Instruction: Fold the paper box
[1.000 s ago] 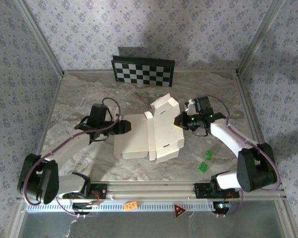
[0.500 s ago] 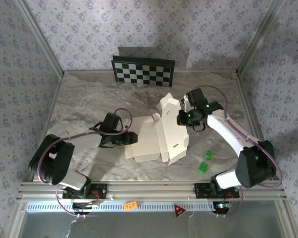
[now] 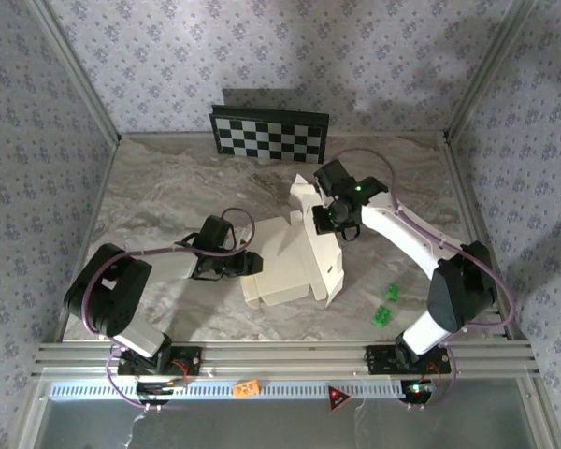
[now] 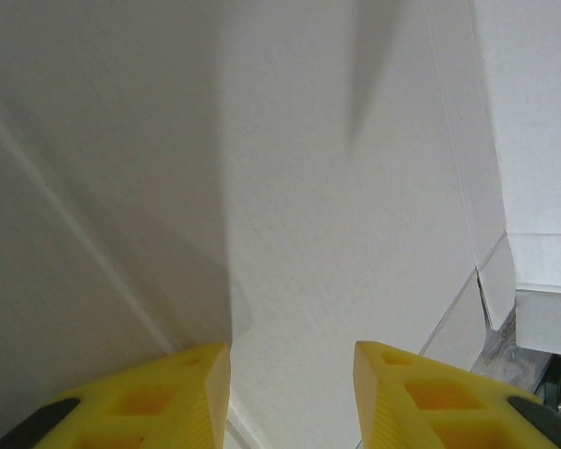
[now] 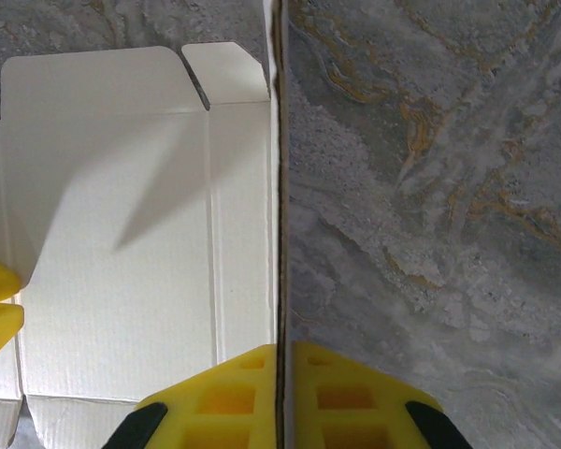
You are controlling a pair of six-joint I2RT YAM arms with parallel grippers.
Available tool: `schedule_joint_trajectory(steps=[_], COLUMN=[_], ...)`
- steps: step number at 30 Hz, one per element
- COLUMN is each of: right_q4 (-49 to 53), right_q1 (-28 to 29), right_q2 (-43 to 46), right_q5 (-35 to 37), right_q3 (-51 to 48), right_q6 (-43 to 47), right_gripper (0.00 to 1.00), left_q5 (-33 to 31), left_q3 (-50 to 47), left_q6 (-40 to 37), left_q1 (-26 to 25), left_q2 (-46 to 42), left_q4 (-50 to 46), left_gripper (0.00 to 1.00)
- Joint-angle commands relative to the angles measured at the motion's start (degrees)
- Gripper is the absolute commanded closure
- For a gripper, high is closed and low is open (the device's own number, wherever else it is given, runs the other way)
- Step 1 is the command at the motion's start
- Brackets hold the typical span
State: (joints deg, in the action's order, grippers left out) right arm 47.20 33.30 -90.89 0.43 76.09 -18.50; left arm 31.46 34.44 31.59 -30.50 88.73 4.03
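Centrally on the marbled table (image 3: 150, 196) lies the paper box (image 3: 285, 271), cream face up, with one panel raised on edge. The right gripper (image 5: 280, 398) clamps that panel's thin edge (seen edge-on between its yellow fingers). The left gripper (image 4: 293, 393), fingers spread apart, faces the cardboard at the box's left side.
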Motion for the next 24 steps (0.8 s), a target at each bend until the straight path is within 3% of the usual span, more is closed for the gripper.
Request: schedule_joint_trajectory(steps=[1,11,24], right_q4=[5.01,4.58,2.89], right_q1=[1.61,3.33,4.3], right_q2=[-3.43,-6.18,-6.73], right_q5=[0.77,1.42,0.65], right_q3=[0.2,-0.48,-1.6], right_q6=[0.27,-0.28,1.19], right_gripper=[1.0,1.0,1.0], left_q5=[0.31,0.21,-1.58], left_q3=[-1.21,-1.74,-5.52], left_q6=[-0.52,-0.39,1.7], left_q1=[-0.45,-0.51,-0.89], left_q2=[1.67,0.27,-11.15], left_q4=[0.25,-1.24,-5.85], left_gripper=[0.6,0.61,0.61])
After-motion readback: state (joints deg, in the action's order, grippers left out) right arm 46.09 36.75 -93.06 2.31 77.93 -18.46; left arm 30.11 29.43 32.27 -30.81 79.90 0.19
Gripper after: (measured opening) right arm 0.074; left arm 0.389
